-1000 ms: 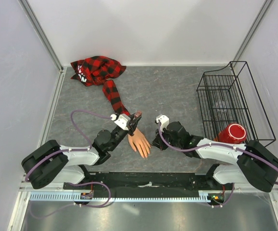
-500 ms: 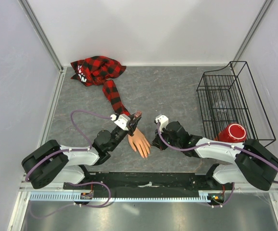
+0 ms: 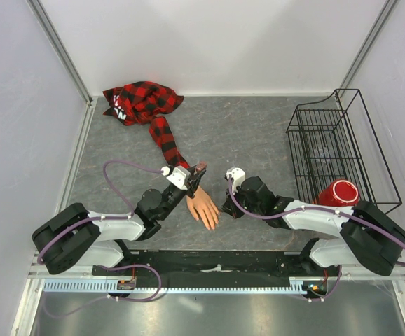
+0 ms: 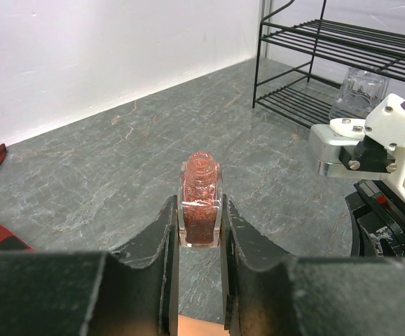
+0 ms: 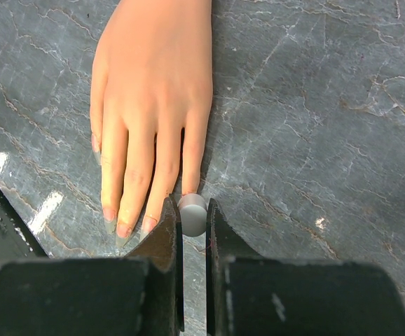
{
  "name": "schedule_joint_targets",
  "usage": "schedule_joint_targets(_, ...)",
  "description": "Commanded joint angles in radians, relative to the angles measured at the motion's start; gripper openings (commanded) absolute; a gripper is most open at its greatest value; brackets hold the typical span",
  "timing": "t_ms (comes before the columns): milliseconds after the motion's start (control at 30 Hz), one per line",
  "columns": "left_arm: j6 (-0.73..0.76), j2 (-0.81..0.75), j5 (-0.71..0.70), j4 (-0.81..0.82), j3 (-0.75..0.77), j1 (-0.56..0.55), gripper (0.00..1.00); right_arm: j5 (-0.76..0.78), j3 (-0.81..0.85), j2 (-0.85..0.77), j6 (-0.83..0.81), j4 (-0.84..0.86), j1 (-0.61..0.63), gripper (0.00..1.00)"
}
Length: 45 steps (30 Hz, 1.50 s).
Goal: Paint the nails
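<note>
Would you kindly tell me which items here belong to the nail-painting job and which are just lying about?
Belonging: mannequin hand and its nails; open polish bottle, held by the left gripper; grey cap, held by the right gripper.
Lying about: plaid sleeve; wire rack; red cup; clear glass.

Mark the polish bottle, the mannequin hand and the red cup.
polish bottle [image 4: 200, 210], left wrist view, on its glittery reddish body.
mannequin hand [image 5: 157, 84], right wrist view, on its back.
red cup [image 3: 338, 194], top external view, on its round red face.
</note>
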Motion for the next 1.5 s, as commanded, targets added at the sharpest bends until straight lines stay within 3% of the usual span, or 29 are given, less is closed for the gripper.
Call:
schedule_joint_targets(0,0.055,0.007,-0.025,0.083,0.003,-0.006,0.02,-0.002,0.032,0.007,-0.008,0.034,-0.002,0.0)
schedule_joint_targets(1467,0.057,0.026,-0.025,0.088,0.014,-0.006,0.02,-0.021,-0.008,-0.041,-0.002,0.006,-0.001,0.0)
